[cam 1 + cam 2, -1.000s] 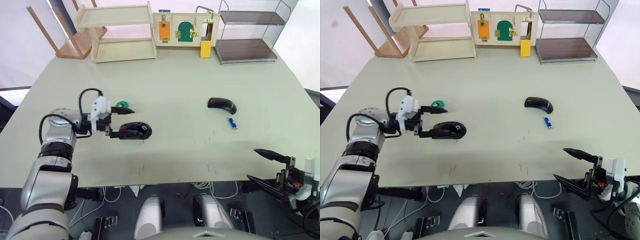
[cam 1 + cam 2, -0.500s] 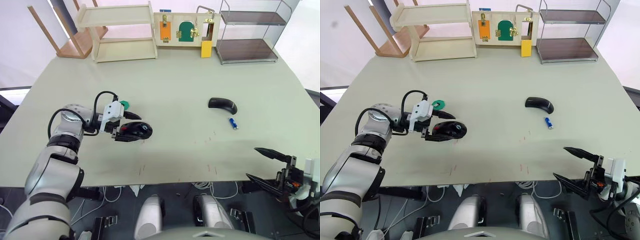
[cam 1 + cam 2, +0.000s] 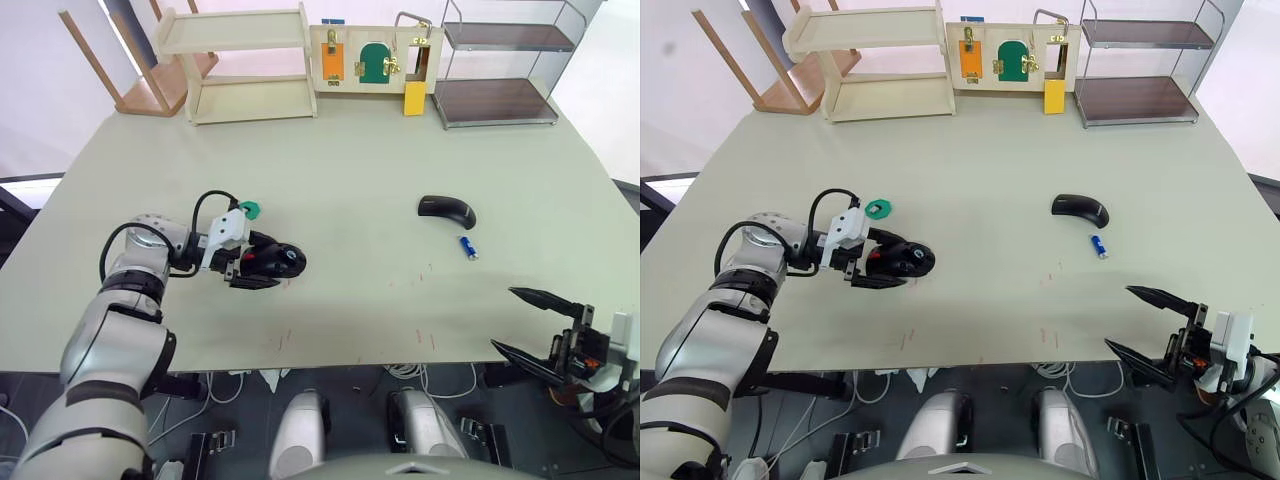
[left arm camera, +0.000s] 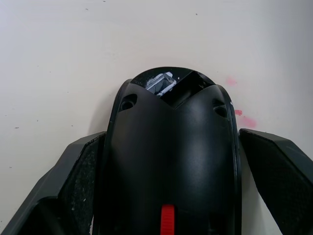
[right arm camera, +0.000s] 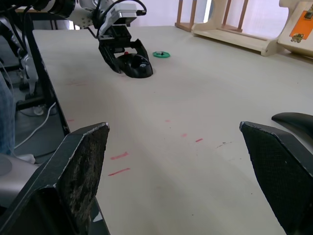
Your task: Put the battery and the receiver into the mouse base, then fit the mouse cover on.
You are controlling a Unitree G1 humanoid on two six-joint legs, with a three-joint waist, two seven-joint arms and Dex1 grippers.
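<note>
Black fingers (image 4: 80, 181) of the left gripper (image 3: 262, 263) straddle the base (image 3: 276, 260) at mid-left of the table (image 3: 350, 180), gaps at both sides. The wrist view reveals its red part. Left forearm lies low. Right gripper (image 3: 532, 325) hangs wide open, lower right. Cover (image 3: 445, 209) and battery (image 3: 466, 246) sit right of centre.

blk mouse base (image 3: 277, 261) w/ red part, blue battery (image 3: 466, 246)

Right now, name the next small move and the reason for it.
Probably close the left gripper on the mouse base: its open fingers already flank the base without gripping, while the battery and mouse cover lie untouched far across the table.
</note>
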